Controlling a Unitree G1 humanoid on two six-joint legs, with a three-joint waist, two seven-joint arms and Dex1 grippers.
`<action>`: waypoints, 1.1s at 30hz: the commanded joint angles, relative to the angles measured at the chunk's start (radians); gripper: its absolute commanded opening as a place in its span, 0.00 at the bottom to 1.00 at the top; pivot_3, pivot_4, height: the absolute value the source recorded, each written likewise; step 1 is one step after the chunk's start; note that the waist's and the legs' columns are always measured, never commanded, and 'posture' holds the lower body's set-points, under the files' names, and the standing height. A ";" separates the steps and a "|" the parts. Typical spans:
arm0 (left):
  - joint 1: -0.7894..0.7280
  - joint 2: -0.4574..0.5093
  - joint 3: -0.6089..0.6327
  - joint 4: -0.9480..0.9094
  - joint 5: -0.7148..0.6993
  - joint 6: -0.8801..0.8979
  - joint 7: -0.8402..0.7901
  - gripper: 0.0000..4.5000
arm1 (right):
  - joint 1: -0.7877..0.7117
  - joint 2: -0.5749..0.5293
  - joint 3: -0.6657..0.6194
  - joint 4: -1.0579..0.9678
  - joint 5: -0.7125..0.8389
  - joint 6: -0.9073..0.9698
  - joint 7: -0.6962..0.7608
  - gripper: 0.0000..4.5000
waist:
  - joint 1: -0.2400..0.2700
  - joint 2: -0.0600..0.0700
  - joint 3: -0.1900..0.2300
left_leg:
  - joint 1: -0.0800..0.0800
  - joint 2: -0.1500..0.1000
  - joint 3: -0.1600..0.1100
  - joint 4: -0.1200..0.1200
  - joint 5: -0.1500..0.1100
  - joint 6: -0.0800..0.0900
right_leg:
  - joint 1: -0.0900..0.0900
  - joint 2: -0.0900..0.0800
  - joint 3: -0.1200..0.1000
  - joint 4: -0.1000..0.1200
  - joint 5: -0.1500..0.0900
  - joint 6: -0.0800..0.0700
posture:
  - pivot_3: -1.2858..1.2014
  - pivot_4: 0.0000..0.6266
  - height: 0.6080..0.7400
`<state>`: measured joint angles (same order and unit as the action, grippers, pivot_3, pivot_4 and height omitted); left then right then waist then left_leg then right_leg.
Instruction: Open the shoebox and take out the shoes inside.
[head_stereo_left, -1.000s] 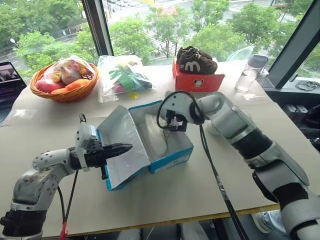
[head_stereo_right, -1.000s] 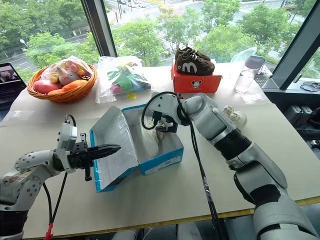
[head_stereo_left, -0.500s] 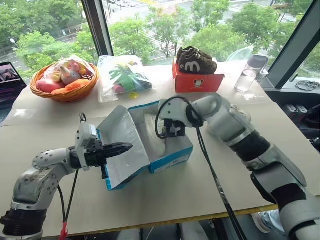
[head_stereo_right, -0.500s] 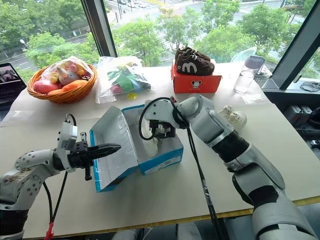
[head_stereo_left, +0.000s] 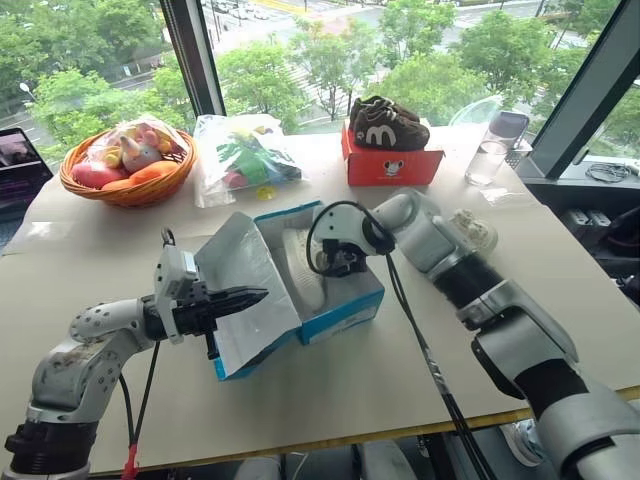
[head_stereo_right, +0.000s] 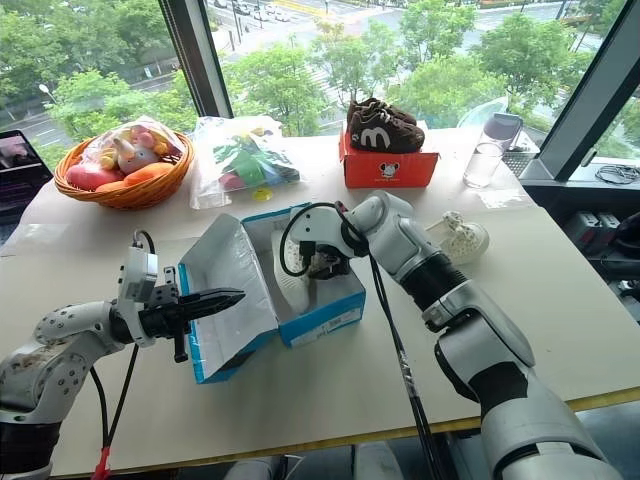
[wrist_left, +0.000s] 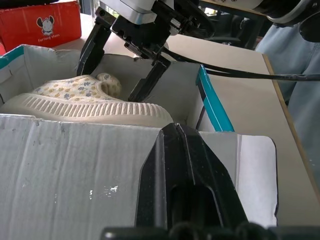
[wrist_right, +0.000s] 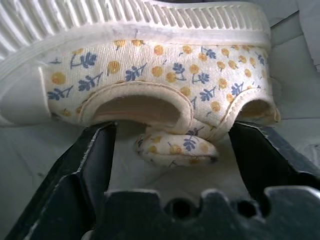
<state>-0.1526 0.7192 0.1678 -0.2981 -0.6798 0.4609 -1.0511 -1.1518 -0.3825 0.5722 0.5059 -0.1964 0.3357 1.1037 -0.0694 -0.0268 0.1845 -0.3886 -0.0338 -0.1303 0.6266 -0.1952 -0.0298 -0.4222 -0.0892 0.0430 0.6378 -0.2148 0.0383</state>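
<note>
Inside blue cardboard shoebox (head_stereo_left: 345, 312), floral canvas shoe (wrist_right: 150, 70) with ribbed sole, right pincer (wrist_left: 120, 67) spread around it, left pincer (head_stereo_left: 250, 296) pressed together

Shoebox (head_stereo_left: 340, 310) top open at table (head_stereo_left: 330, 400) centre; raised lid (head_stereo_left: 250, 290) walls off its 9 o'clock side, left claw (head_stereo_left: 255, 296) against it. Right claw (head_stereo_right: 318, 262) fills the inside, fingers (wrist_right: 87, 165) straddling shoe (wrist_right: 150, 85). Red-orange box (head_stereo_left: 392, 160) blocks 12 o'clock; 6 o'clock table free.

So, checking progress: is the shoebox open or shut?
Open: the shoebox lid stands swung back, a shoe lying inside.
</note>
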 joint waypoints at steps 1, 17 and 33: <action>-0.005 0.002 0.001 -0.027 0.004 -0.015 -0.002 0.00 | -0.005 0.007 -0.023 0.003 -0.015 0.012 0.004 0.38 | -0.001 0.000 0.000 | 0.000 0.000 0.000 0.000 0.000 0.000 | 0.000 0.000 0.000 0.001 0.000 0.000 | 0.52 0.24 1.00; -0.026 0.005 -0.011 -0.015 0.016 -0.016 -0.007 0.00 | 0.011 0.046 -0.109 -0.043 0.019 0.146 0.006 0.26 | 0.000 0.000 0.000 | 0.000 0.000 0.000 0.000 0.000 0.000 | -0.001 0.000 0.000 0.002 0.000 0.000 | 0.52 0.24 1.00; -0.016 0.010 -0.007 -0.022 0.017 -0.014 -0.010 0.00 | 0.021 0.069 -0.159 -0.098 0.080 0.258 0.008 0.01 | -0.001 0.000 0.000 | 0.000 0.000 0.000 0.000 0.000 0.000 | -0.002 0.000 0.000 0.002 0.000 0.000 | 0.52 0.24 1.00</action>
<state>-0.1625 0.7191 0.1528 -0.2978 -0.6639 0.4608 -1.0536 -1.1197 -0.3279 0.4611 0.4433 -0.1559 0.5644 1.1122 -0.0708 -0.0268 0.1845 -0.3889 -0.0339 -0.1303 0.6264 -0.1953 -0.0299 -0.4239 -0.0893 0.0432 0.6403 -0.2149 0.0381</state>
